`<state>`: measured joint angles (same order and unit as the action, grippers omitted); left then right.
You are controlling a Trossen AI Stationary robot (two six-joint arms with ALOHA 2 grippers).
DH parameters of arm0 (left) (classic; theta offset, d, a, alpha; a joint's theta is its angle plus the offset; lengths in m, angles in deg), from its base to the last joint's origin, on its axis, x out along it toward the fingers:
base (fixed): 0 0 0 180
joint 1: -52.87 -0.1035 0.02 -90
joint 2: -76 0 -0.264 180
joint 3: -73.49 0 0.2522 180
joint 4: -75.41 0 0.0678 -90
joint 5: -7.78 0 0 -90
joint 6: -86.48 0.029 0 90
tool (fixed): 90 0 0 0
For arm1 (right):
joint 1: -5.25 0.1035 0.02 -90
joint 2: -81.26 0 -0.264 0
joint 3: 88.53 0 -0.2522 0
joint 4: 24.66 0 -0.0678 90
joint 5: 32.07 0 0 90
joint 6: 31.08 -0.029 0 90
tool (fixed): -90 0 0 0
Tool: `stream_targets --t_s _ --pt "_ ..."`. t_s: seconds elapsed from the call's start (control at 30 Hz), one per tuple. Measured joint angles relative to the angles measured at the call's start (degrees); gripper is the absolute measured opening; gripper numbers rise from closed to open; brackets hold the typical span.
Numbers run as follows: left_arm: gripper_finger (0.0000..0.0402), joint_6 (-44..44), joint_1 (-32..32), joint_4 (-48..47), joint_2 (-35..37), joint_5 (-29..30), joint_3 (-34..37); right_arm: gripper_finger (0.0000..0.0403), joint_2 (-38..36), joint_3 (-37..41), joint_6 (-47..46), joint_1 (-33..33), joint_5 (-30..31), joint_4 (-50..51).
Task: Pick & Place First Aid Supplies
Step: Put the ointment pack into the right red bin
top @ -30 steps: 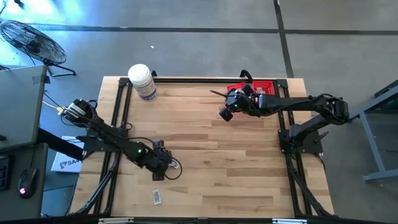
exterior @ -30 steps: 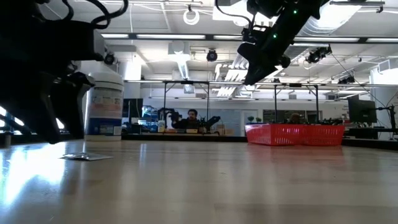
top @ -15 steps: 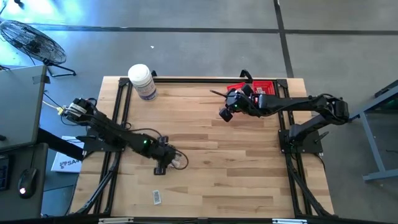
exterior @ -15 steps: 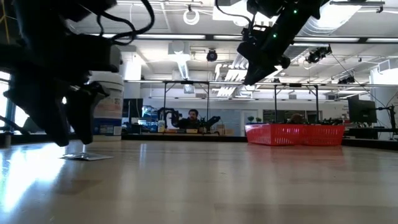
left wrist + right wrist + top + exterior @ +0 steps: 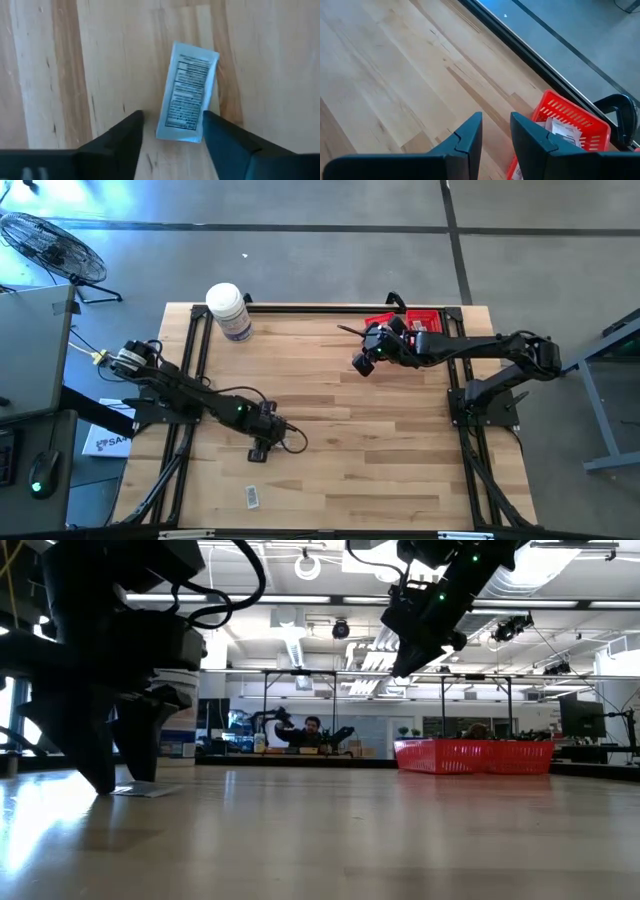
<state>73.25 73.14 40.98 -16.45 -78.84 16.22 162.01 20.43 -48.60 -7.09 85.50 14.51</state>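
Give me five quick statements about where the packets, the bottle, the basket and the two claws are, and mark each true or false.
1. The left claw straddles a packet lying flat on the table. True.
2. The right claw grips a packet. False: nothing shows between its fingers.
3. The white bottle lies tipped over. False: it stands upright.
4. The red basket has packets in it. True.
5. A second packet lies near the table's front edge. True.
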Motion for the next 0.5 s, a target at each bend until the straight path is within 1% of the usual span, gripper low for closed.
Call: stream_targets --t_s 0.3,0.4,0.5 --pt "0.0097 0.33 -0.02 -0.03 -0.24 0.15 0.11 0.0094 0.00 0.00 0.61 0.00 0.09 0.00" --pt "0.0073 1.01 -0.02 0.01 -0.26 0.15 0.13 0.0094 0.00 0.00 0.57 0.00 0.09 0.00" --pt "0.0059 1.01 -0.02 -0.02 -0.30 0.13 0.17 0.0094 0.00 0.00 0.52 0.00 0.09 0.00"
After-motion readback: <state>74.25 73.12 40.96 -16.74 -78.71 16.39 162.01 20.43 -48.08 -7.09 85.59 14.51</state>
